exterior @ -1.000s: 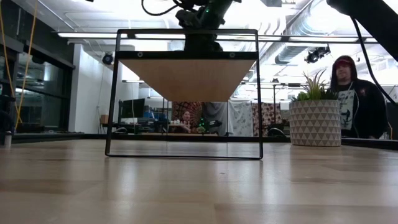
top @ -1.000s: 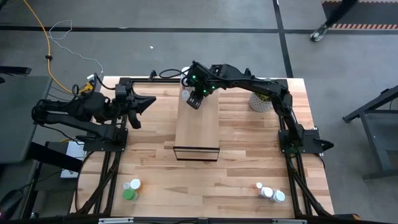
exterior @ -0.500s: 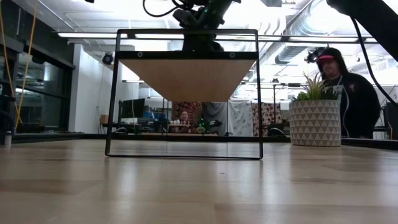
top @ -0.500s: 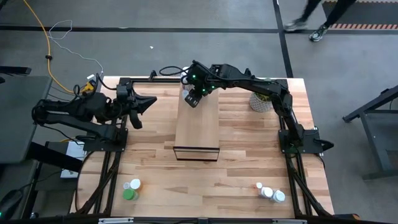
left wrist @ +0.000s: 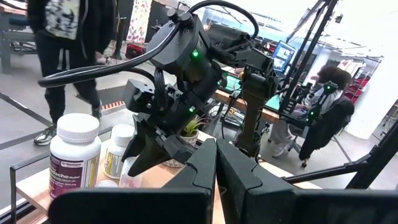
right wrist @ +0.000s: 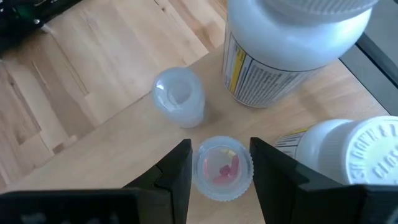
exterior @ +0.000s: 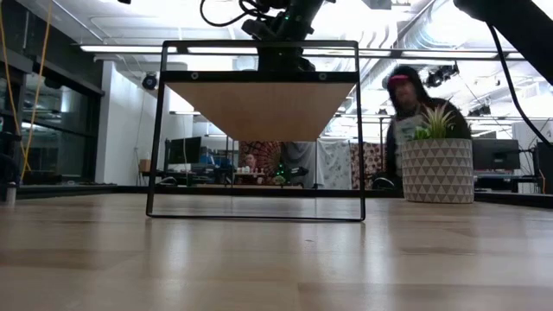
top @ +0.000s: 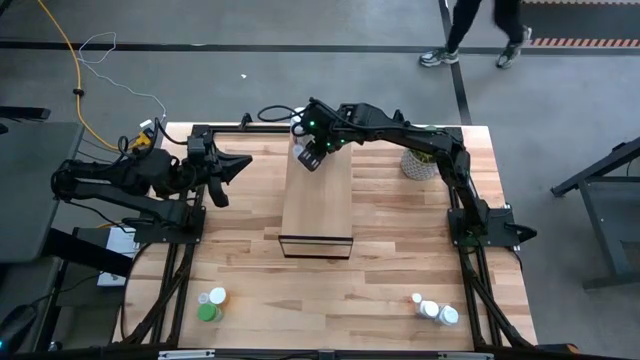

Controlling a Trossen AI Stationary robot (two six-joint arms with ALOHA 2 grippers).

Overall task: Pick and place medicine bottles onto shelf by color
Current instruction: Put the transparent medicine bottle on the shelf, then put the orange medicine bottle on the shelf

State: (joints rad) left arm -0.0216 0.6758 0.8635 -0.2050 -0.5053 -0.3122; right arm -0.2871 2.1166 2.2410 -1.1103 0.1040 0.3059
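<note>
Clear-capped pill bottle (right wrist: 222,168) sits clamped between right gripper (right wrist: 219,163) fingers, unmoved over the shelf (top: 318,205) far end; release seems pending. Left gripper (top: 238,166) closed.

The desk (top: 400,260) is striped butcher-block wood with a smooth satin finish. The shelf (top: 318,205) has a pale matt wood top on thin black metal framing. The medicine bottles (right wrist: 292,46) look like glossy white plastic with paper labels; a small clear bottle (right wrist: 222,168) is translucent plastic.

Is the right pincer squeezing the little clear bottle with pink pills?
Touching. The right wrist view shows the right pincer with one finger pressed against each side of the clear bottle.
</note>
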